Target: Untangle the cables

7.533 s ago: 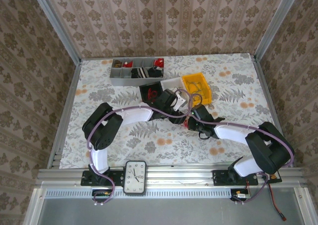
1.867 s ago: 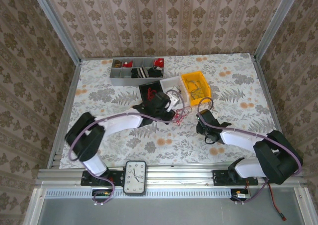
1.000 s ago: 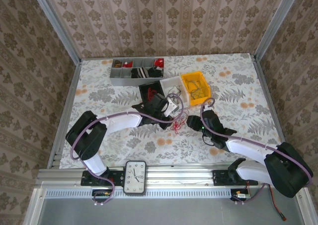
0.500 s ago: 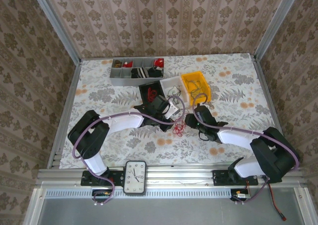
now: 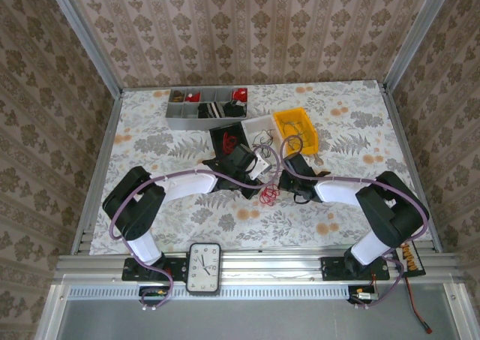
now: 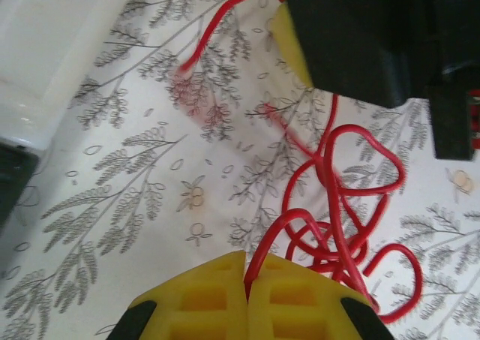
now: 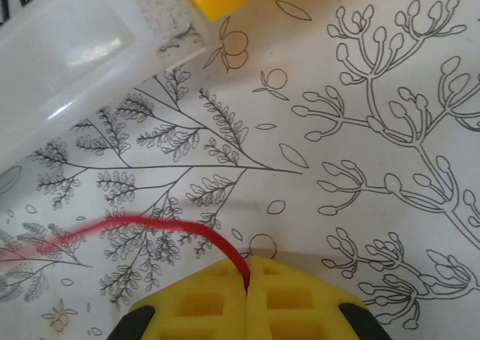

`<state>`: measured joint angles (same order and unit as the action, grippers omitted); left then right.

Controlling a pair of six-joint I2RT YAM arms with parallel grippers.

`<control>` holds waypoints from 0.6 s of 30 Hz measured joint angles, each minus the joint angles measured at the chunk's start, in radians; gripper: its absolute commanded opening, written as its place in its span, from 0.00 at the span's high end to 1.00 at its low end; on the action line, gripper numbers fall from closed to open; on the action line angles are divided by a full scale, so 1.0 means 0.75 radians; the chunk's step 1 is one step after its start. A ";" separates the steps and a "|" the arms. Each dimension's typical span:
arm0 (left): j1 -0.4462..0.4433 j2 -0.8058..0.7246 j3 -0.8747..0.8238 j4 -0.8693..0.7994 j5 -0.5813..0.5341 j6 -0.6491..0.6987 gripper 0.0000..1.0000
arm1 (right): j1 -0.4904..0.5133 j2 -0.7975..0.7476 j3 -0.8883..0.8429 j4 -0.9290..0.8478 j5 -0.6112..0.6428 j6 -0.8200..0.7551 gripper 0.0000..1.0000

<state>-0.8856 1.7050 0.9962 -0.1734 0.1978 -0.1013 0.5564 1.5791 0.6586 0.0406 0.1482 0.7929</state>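
Note:
A small red clump of cables (image 5: 270,195) lies on the flowered table between my two grippers. In the left wrist view the red tangle (image 6: 341,227) spreads over the cloth, and my left gripper (image 6: 246,276) is shut on one loop of it. My right gripper (image 6: 352,40) appears there as a black block at the top right with a red strand (image 6: 225,13) curving out of it. My right gripper (image 7: 247,269) is shut on that red strand (image 7: 150,224), low over the table. From above, the left gripper (image 5: 262,182) and right gripper (image 5: 285,182) nearly meet.
Behind the grippers stand a black bin (image 5: 227,136), a white bin (image 5: 255,122) holding thin dark wires, and a yellow bin (image 5: 294,119). A grey divided organiser (image 5: 180,118) sits at the back. A clock (image 5: 204,267) is on the front rail. The white bin's wall (image 7: 67,55) is close.
My right gripper has moved left to the red clump and shut on a strand. The left gripper has closed on the red cable.

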 measured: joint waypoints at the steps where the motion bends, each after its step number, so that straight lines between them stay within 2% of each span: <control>1: 0.000 -0.002 -0.007 0.013 -0.035 -0.009 1.00 | 0.000 0.000 0.001 -0.006 0.008 0.003 1.00; 9: 0.050 -0.176 -0.194 0.120 -0.188 -0.110 1.00 | -0.037 -0.049 -0.050 -0.006 0.023 0.101 1.00; 15: 0.113 -0.409 -0.261 0.166 -0.281 -0.167 1.00 | -0.061 -0.084 -0.086 -0.009 0.040 0.172 1.00; 18: 0.187 -0.561 -0.308 0.172 -0.349 -0.218 1.00 | -0.067 -0.090 -0.094 -0.004 0.041 0.200 1.00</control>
<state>-0.7456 1.2846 0.7650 -0.0441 -0.0643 -0.2646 0.5064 1.5116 0.5884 0.0376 0.1787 0.9432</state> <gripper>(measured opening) 0.048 0.045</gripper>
